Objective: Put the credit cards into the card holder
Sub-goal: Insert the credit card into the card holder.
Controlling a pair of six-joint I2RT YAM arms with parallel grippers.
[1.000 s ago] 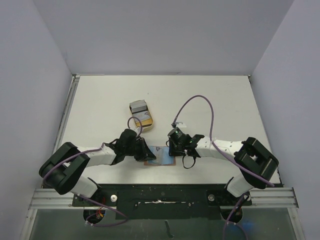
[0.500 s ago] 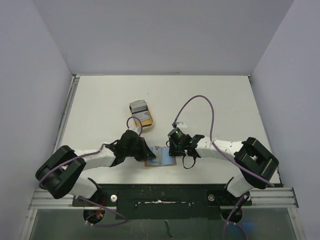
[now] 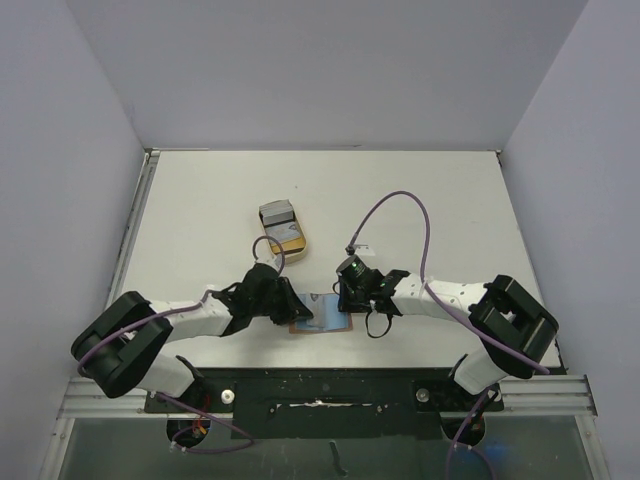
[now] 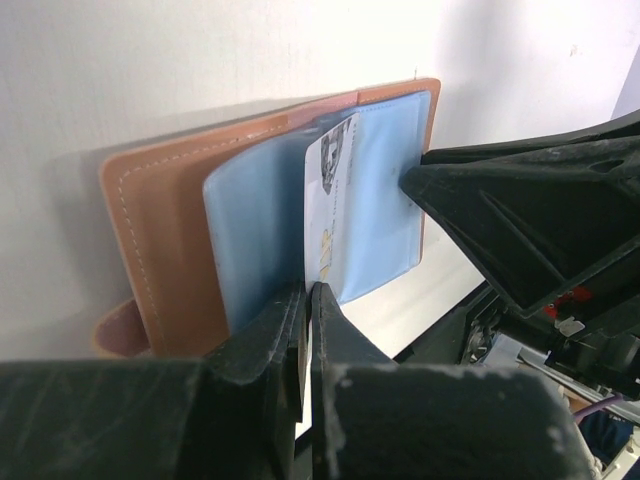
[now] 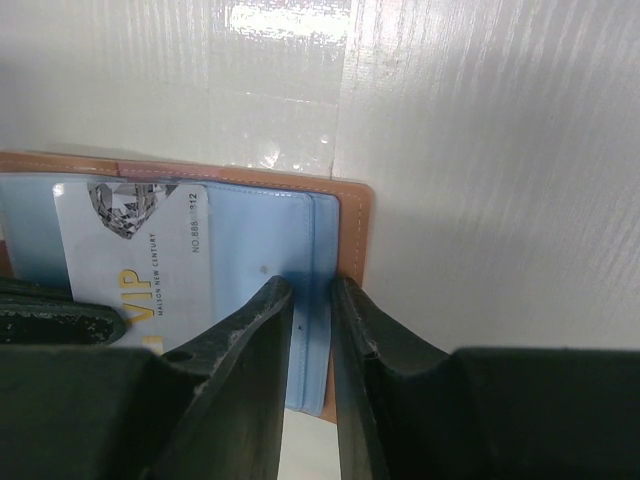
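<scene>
Left gripper (image 4: 308, 295) pinches the VIP card (image 4: 325, 200) by its near end, long axis running into the blue pocket (image 4: 255, 230) of the open card holder (image 4: 150, 220), whose opposite edge the right gripper (image 5: 312, 290) clamps.

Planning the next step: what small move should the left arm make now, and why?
Probably push the card deeper between the card holder's blue leaves: the left gripper pinches its near edge, much of it sticks out, and the right gripper grips the holder's edge.
</scene>
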